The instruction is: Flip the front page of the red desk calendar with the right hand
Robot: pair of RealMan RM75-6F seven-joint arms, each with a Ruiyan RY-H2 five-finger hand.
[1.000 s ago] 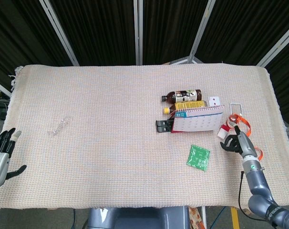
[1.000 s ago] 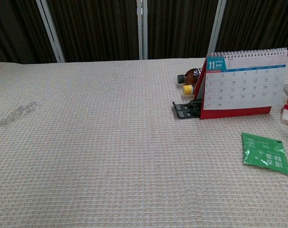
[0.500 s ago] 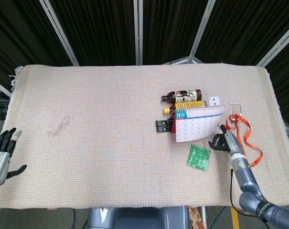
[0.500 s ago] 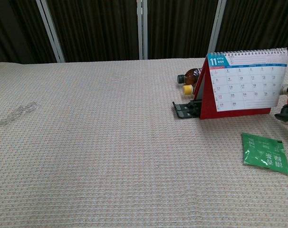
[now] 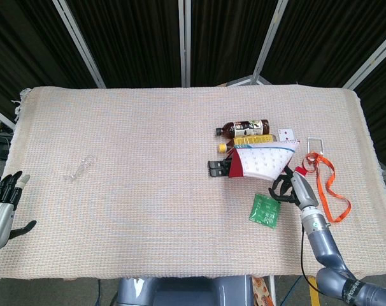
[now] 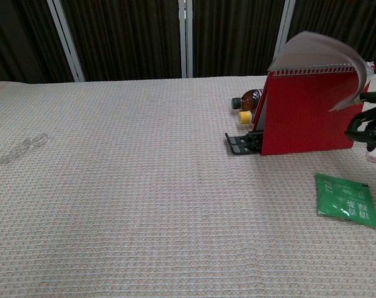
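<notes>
**A:** Starting nearest the robot and working outward from the red desk calendar (image 6: 306, 112): what lies closest?

**B:** Nearest, toward the robot from the calendar's right end, a green packet (image 5: 265, 209) lies flat on the counter (image 5: 148, 140). The right robot hand (image 5: 286, 185) sits just beyond the packet, at the calendar's lower right corner.

**A:** Is that hand holding anything?

**B:** Its fingers curl around the lifted right edge of the front page (image 6: 318, 49). The page arches up over the spiral binding, exposing the red backing. Whether the fingers pinch the paper or only prop it, I cannot tell.

**A:** Which way does the calendar lie from the hand?

**B:** To the hand's left and slightly farther away. Its long axis runs left to right, along the binding on top, so the page probably has to travel away from the robot, over that binding.

**A:** And the other hand?

**B:** The left robot hand (image 5: 2, 204) rests with fingers spread and empty, far left of the calendar, well apart. Behind the calendar lie two bottles (image 5: 244, 127).
</notes>
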